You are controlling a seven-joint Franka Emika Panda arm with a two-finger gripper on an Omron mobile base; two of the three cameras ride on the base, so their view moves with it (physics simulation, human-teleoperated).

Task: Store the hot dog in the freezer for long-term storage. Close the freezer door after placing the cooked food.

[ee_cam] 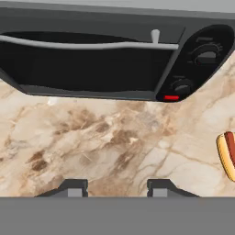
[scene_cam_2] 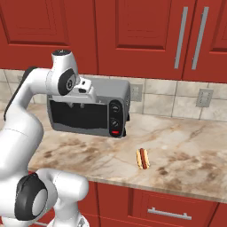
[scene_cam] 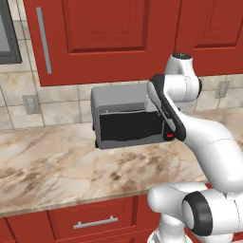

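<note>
The hot dog (scene_cam_2: 142,158), a tiny tan bun with a reddish sausage, lies on the marble counter (scene_cam_2: 186,150) to the right of the microwave. In the hand view the hot dog (ee_cam: 227,155) sits at the right edge. My gripper (ee_cam: 114,188) hangs above the counter in front of the microwave, left of the hot dog and apart from it. Its fingers (ee_cam: 73,187) stand open with nothing between them. In the right base view the white hand (scene_cam_2: 84,95) is held before the microwave's door. The freezer and the freezer door are out of view.
A small grey microwave (scene_cam: 126,121) (scene_cam_2: 88,113) stands on the counter against the tiled wall, its knobs (ee_cam: 202,55) on the right. Red upper cabinets (scene_cam_2: 133,35) hang above. Red drawers (scene_cam: 90,220) run under the counter's front edge.
</note>
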